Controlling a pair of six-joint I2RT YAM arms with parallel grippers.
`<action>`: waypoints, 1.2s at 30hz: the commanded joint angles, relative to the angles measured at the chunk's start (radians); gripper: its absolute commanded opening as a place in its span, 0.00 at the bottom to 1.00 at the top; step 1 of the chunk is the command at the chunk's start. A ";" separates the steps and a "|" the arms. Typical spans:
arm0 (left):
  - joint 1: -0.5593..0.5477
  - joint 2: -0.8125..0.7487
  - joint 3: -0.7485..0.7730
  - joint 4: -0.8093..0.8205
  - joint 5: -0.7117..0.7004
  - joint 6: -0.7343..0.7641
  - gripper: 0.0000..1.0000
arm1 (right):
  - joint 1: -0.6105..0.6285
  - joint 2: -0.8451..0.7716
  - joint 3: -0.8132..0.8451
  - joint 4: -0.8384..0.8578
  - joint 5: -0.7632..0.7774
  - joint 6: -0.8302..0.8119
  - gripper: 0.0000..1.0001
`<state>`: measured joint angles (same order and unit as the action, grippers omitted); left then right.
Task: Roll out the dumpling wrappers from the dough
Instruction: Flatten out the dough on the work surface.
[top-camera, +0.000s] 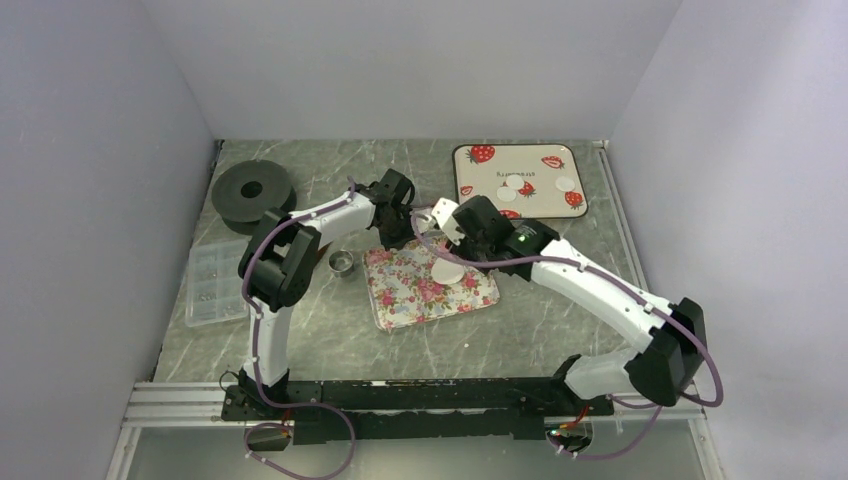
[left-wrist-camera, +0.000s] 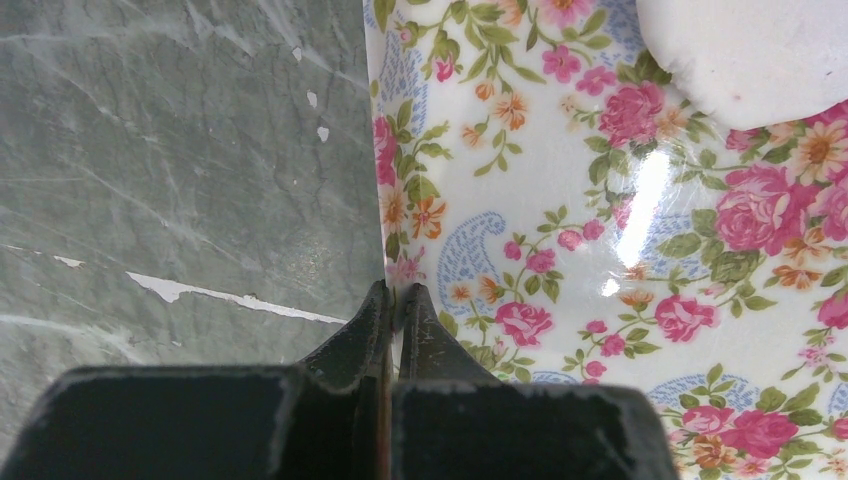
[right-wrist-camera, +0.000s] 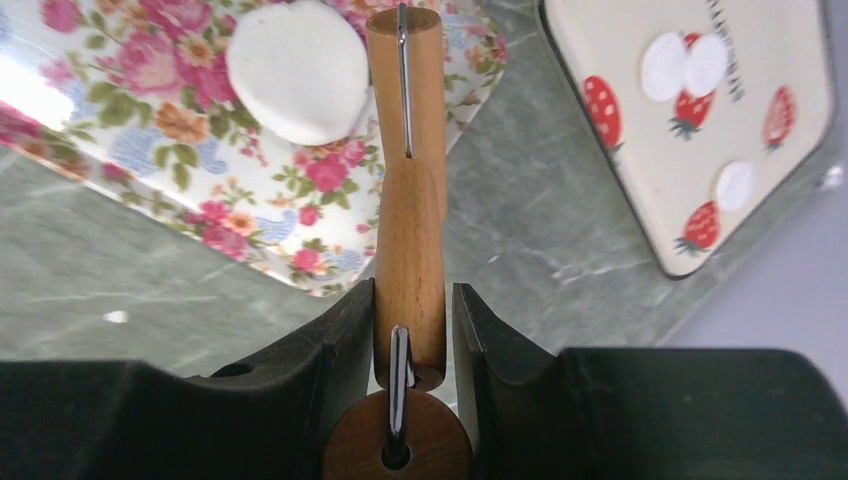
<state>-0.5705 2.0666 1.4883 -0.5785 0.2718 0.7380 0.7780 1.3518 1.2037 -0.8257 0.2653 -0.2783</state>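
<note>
Three dumpling wrappers lie as thin white discs on the strawberry tray at the back right; they also show in the right wrist view. A thicker white dough piece lies on the floral tray. My right gripper is shut on the handle of a wooden roller, held above the floral tray's edge next to the dough. My left gripper is shut on the floral tray's rim at its back left corner.
A small metal ring cutter stands left of the floral tray. A black spool sits at the back left. A clear plastic box lies at the left. White walls close in the table.
</note>
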 joint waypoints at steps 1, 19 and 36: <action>-0.022 0.098 -0.080 -0.116 -0.016 0.020 0.00 | 0.048 -0.060 -0.078 0.228 0.076 -0.234 0.00; -0.022 0.100 -0.080 -0.116 -0.013 0.021 0.00 | 0.245 -0.005 -0.358 0.272 0.092 -0.565 0.00; -0.026 0.095 -0.082 -0.115 -0.016 0.020 0.00 | 0.307 0.048 -0.408 0.230 0.181 -0.548 0.00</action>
<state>-0.5709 2.0655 1.4860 -0.5755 0.2714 0.7383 1.0698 1.3888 0.8204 -0.4084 0.4545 -0.8745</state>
